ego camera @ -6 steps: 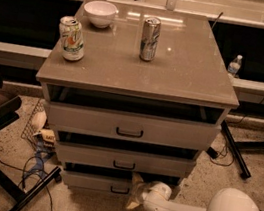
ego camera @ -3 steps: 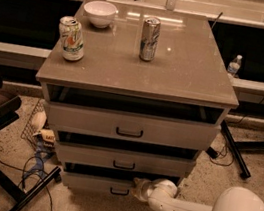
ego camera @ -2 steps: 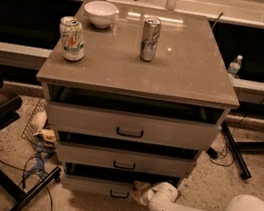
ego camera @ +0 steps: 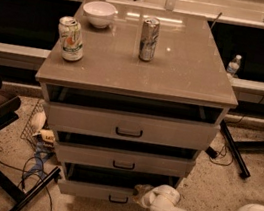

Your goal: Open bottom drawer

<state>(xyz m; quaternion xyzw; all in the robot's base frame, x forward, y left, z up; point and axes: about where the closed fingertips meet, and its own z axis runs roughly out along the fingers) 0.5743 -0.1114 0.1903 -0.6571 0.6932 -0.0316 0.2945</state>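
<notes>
- The gripper (ego camera: 140, 192) has a smooth, cream, plastic-looking shell and rests at the matt grey-beige front of the bottom drawer (ego camera: 89, 190).
- High above it, the cabinet top (ego camera: 188, 72) is smooth and glossy.
- Up there, the silver can (ego camera: 149, 39) looks like shiny metal and the white bowl (ego camera: 99, 13) is glossy.
- To the gripper's right, the floor (ego camera: 238, 192) looks speckled and rough.

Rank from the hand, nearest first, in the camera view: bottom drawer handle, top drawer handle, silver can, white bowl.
Hand: low, at the front of the bottom drawer, right of centre.
1. Bottom drawer handle, just left.
2. Top drawer handle, higher up.
3. Silver can, cabinet top, centre.
4. White bowl, back left.
</notes>
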